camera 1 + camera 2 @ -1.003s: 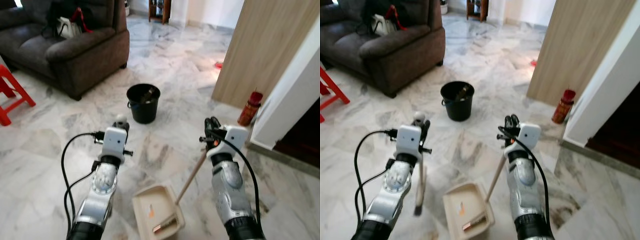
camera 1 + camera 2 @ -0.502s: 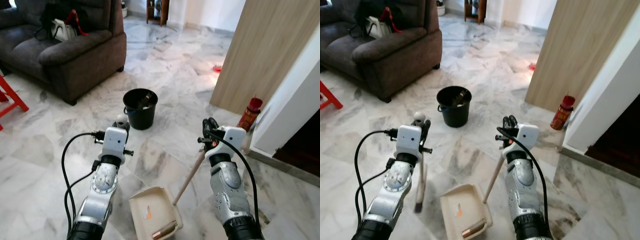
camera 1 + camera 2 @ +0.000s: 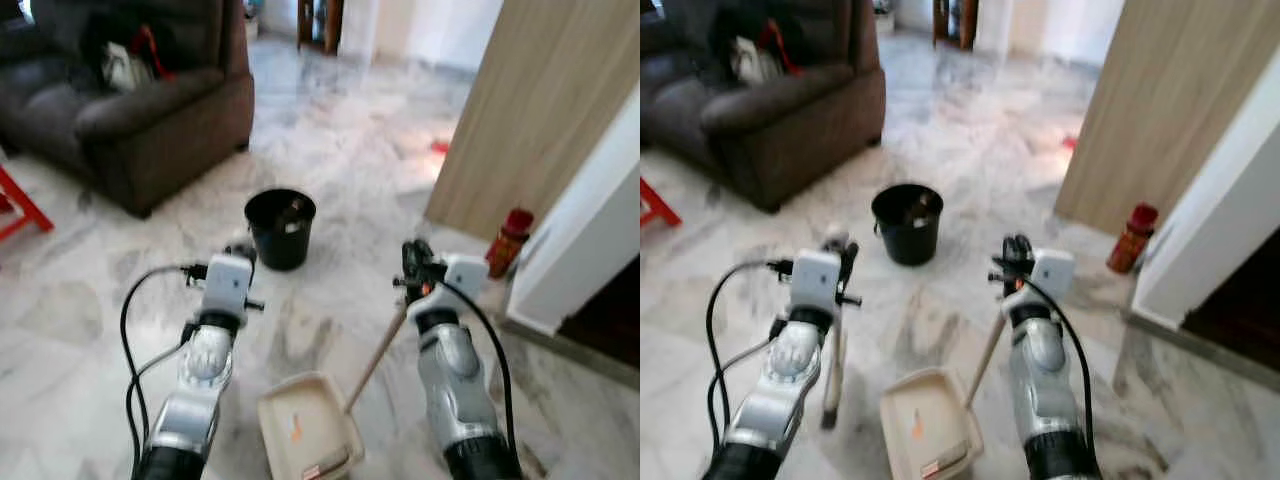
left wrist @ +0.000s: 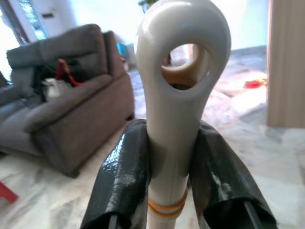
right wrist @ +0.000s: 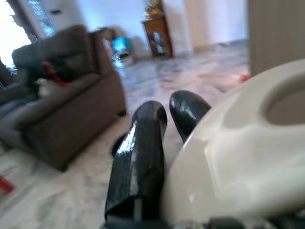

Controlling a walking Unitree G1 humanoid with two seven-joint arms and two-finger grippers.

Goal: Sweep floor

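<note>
bucket [image 3: 280, 228] nearer | left pincer [image 4: 174, 157] clamps broom handle [image 4: 177, 95] | right pincer [image 3: 415, 262] clamps dustpan handle [image 3: 378, 352], both forearms raised

White-grey veined marble floor [image 3: 330, 120] seen throughout. Black bucket [image 3: 280, 228] stood at centre. Dark grey sofa [image 3: 140, 120] placed at 10 o'clock from bucket; red stool leg [image 3: 18, 205] seen at 9 o'clock, at frame edge. Beige dustpan [image 3: 308, 438] laid at 6 o'clock from bucket, small debris held inside. Red bottle [image 3: 510, 240] stood at 3 o'clock, beside white wall base. Small red item [image 3: 440, 148] left at 1 o'clock near wooden panel; identity not discernible.
</note>
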